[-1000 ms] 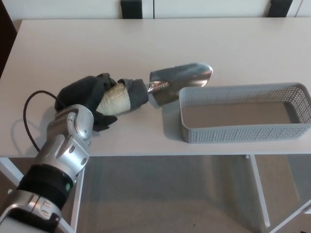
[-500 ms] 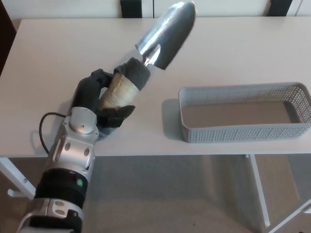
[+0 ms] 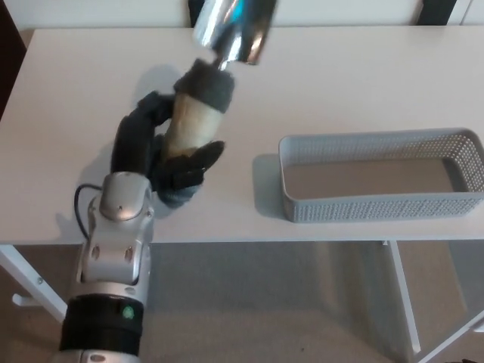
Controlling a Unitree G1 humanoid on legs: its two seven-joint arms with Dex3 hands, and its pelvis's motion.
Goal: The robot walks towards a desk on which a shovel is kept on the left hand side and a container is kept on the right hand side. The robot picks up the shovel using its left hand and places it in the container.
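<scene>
My fingers [image 3: 144,132] on the left hand [image 3: 162,155] wrap the shovel [image 3: 208,87] by its pale handle, blade tilted up, held above the table [image 3: 363,83] well apart from the grey container [image 3: 378,206]. I can read no writing anywhere.

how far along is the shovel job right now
Done: the left hand has gripped the shovel and lifted it clear of the desk. In hand: the shovel is held up, blade toward the far edge. Left: carry it right and set it in the grey container, which holds nothing yet.
</scene>
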